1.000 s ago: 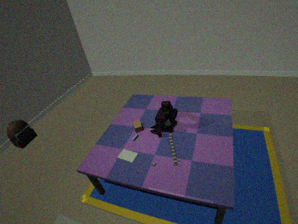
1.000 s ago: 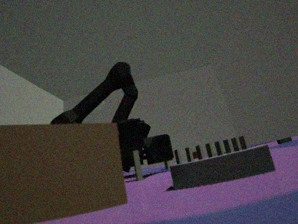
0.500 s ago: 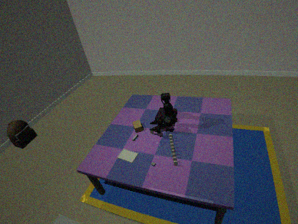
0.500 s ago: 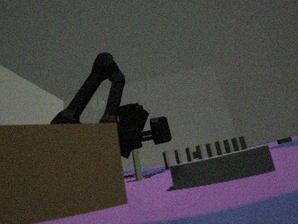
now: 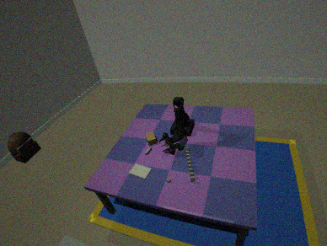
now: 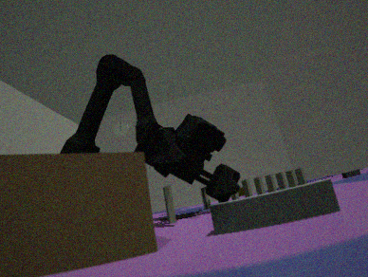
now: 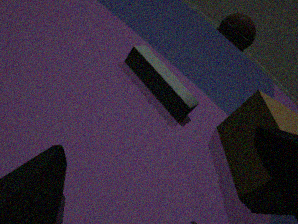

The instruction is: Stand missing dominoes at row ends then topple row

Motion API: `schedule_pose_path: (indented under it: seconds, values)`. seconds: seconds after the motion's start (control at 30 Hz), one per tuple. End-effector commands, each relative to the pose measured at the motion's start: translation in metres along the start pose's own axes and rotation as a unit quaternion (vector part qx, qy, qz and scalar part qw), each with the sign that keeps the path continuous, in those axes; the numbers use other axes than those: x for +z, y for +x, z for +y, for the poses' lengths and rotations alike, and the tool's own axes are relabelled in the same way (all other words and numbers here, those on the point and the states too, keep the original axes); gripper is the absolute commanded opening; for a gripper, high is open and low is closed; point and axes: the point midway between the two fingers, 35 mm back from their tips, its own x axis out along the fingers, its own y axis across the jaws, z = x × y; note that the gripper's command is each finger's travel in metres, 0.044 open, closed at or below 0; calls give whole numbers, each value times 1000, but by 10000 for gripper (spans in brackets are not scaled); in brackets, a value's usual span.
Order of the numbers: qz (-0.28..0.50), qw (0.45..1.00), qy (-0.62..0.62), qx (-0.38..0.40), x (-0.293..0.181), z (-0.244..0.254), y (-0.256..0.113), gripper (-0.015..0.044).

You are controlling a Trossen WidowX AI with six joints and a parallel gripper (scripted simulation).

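A row of several pale dominoes [image 5: 190,164] [image 6: 281,180] stands upright to the right of the gripper in the top view. A separate domino [image 6: 169,204] stands upright left of the row, away from its line. My gripper [image 5: 164,146] [image 7: 160,145] is wide open, low over the table, holding nothing. Its fingers are beside or around the separate domino; exactly which is unclear. Another domino [image 5: 148,151] [image 6: 275,204] [image 7: 162,82] lies flat ahead of the fingers. A small pale block [image 5: 168,180] lies nearer the front edge, left of the row's front end.
An orange-brown box [image 5: 151,138] [image 6: 71,209] [image 7: 245,150] stands close to one finger. A flat pale plate [image 5: 140,170] lies toward the table's front left. A dark brown round object [image 5: 21,145] [image 7: 238,30] is beyond the table's left side.
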Motion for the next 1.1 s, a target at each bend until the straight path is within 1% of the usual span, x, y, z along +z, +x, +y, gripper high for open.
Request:
schedule_pose_path:
  seconds: [0.0,0.17,0.2,0.33,0.67,1.07]
  values:
    - [130,959,-208,139,9,4,23,440]
    - [215,881,-316,279,9,-15,12,440]
    - [215,871,-320,304,17,-22,10,440]
    - [243,827,-340,375,24,-46,-8,440]
    - [284,753,-355,475,26,-78,-46,440]
    - [284,752,-355,476,22,-75,-44,440]
